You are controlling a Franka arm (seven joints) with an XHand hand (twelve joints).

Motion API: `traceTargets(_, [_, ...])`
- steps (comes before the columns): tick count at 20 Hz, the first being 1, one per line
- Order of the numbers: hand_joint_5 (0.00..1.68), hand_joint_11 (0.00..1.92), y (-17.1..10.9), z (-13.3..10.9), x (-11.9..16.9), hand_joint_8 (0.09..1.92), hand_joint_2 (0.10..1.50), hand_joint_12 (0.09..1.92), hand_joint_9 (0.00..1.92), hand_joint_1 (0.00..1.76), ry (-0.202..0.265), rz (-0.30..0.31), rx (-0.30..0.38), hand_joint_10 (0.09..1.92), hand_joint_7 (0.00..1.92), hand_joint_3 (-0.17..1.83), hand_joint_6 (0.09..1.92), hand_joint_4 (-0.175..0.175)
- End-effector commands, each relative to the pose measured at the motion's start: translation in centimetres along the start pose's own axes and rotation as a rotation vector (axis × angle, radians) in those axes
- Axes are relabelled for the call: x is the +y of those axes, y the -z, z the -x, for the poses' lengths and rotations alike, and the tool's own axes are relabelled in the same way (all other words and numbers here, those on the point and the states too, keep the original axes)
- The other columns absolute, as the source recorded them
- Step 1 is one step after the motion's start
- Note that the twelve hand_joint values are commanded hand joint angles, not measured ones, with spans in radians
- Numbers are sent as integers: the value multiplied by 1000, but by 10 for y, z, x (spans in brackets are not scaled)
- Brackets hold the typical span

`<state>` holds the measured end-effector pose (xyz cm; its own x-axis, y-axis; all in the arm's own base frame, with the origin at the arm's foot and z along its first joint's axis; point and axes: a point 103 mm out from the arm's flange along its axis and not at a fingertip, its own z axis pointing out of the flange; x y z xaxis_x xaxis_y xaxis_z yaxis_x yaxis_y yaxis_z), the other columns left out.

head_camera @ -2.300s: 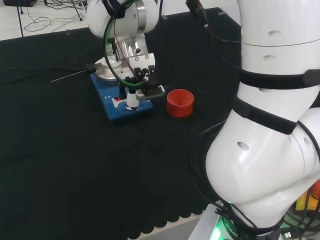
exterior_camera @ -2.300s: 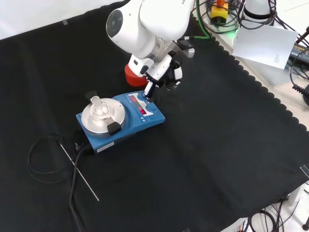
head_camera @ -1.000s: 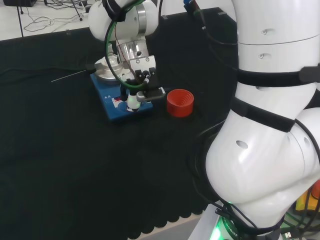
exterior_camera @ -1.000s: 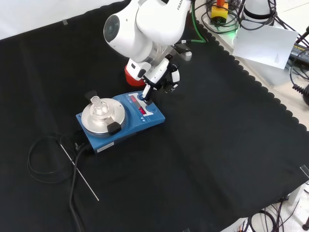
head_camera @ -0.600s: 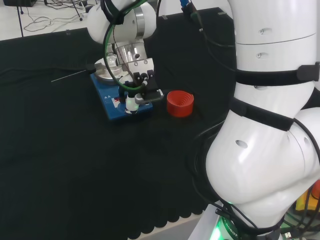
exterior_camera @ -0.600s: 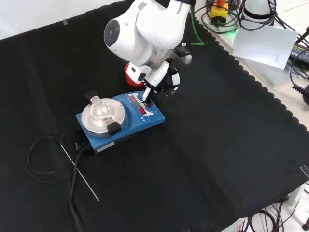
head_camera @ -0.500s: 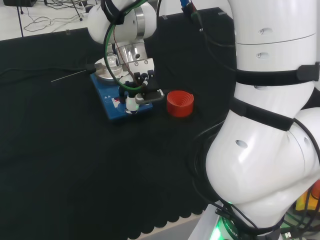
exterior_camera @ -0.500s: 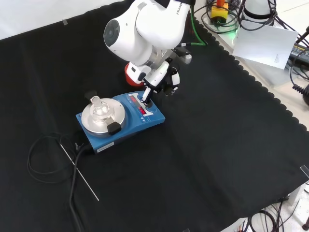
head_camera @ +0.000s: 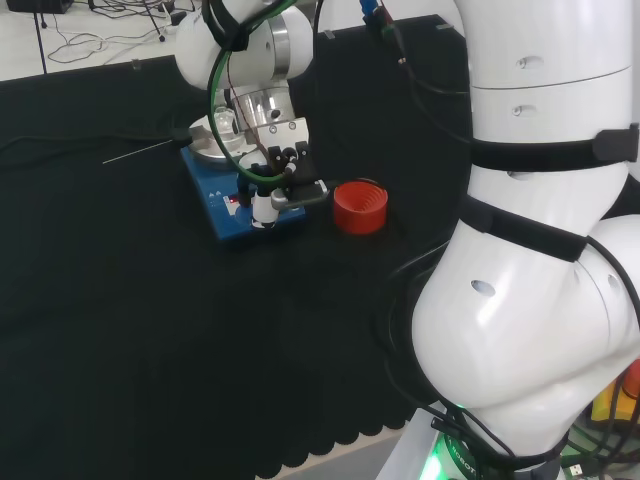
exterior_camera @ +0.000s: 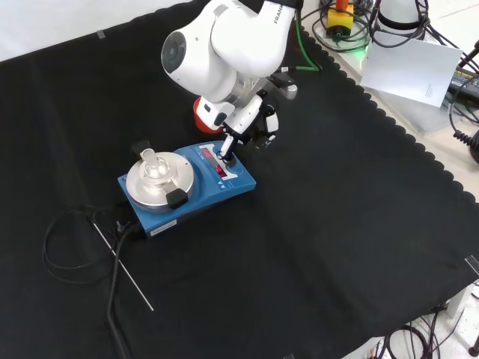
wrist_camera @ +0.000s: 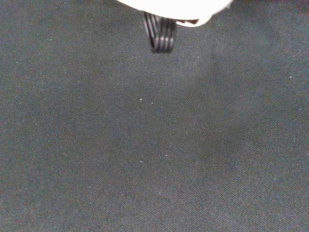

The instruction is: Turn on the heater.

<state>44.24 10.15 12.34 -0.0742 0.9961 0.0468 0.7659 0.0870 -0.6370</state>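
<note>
One finger of hand [exterior_camera: 251, 123] straight on heater [exterior_camera: 187, 191] front edge; rest curled, nothing held.

Arm links were big, rounded, glossy white, w/ black bands at the joints in head view. Small round screw recesses dotted the shells. A green cable looped along the upper links beside black ones; a metal wrist flange showed below. In front view one link carried a round grey cap and dark lettering. Robot hand [exterior_camera: 249, 123] was black & white, w/ white finger segments [head_camera: 262, 206] and black joints. Wrist view: blurred white part [wrist_camera: 174, 6] w/ a black ribbed piece under it
</note>
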Motion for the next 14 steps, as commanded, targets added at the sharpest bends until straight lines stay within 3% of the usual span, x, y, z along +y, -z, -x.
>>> traceTargets(1, [289, 1167, 0, 0, -1, 1565, 685, 1428, 1651, 1461, -2, 4, 2, 1522, 1615, 1093, 862, -53])
traceTargets(14, [298, 1168, 40, 2, -25, 1551, 684, 1426, 1649, 1459, -4, 85, 23, 1517, 1625, 1095, 868, -54])
